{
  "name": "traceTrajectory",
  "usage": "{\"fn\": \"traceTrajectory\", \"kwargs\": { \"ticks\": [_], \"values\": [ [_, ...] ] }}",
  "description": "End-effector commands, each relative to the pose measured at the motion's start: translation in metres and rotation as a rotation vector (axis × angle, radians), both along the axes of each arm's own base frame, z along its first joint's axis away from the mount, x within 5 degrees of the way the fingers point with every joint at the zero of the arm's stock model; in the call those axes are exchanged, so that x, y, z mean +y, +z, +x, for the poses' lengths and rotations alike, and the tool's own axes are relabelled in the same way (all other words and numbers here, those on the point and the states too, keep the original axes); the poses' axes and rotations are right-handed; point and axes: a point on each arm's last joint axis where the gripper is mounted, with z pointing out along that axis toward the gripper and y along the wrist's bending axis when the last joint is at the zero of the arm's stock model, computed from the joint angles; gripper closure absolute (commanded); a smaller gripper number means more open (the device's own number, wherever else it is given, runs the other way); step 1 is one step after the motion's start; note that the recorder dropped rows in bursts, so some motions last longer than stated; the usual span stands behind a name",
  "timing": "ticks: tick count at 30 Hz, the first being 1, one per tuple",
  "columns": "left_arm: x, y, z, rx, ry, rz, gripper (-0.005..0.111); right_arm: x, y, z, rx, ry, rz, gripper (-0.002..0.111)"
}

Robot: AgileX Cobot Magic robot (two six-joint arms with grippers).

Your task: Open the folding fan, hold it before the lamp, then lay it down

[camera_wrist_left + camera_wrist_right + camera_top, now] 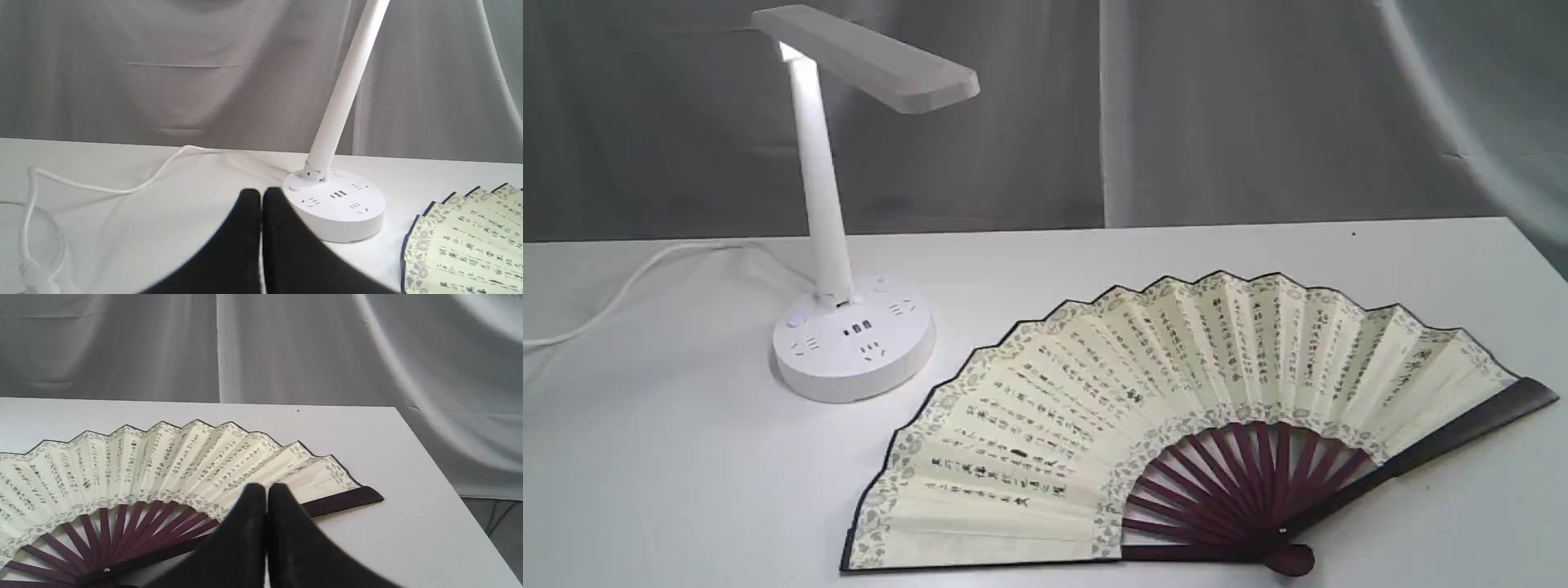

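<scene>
The folding fan (1176,384) lies spread by the lamp (823,204); left gripper (261,195) and right gripper (266,490), closed and empty, are well clear of its paper.

The large pleated cream paper folding fan with maroon wooden ribs (1176,392) lies spread flat on the white surface (645,490), toward the front and the right of the exterior view. Its pivot is at the front and its pleats spread toward the back. The white plastic desk lamp with a round base (849,359) stands to the left of the fan and a little behind it, near but apart. The lamp's white cord (633,282) runs left from behind the base, and it probably lies on the surface. A grey cloth backdrop (1258,122) hangs behind the surface.
</scene>
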Motion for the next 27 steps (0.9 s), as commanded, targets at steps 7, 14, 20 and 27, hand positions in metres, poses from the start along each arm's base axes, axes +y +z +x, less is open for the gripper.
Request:
{"fn": "traceTrajectory", "kwargs": {
  "ticks": [7, 14, 20, 27],
  "values": [
    [0.0001, -0.0072, -0.0005, 0.065, 0.001, -0.018, 0.107, 0.0001, 0.0001, 0.0000, -0.013, 0.001, 0.004, 0.108],
    [0.0001, -0.0072, -0.0005, 0.065, 0.001, -0.018, 0.107, 0.0001, 0.0001, 0.0000, -0.013, 0.001, 0.004, 0.108],
    [0.0001, -0.0072, -0.0005, 0.065, 0.001, -0.018, 0.107, 0.0001, 0.0001, 0.0000, -0.013, 0.001, 0.004, 0.108],
    [0.0001, -0.0072, -0.0005, 0.065, 0.001, -0.018, 0.107, 0.0001, 0.0001, 0.0000, -0.013, 0.001, 0.004, 0.108]
  ]
}}
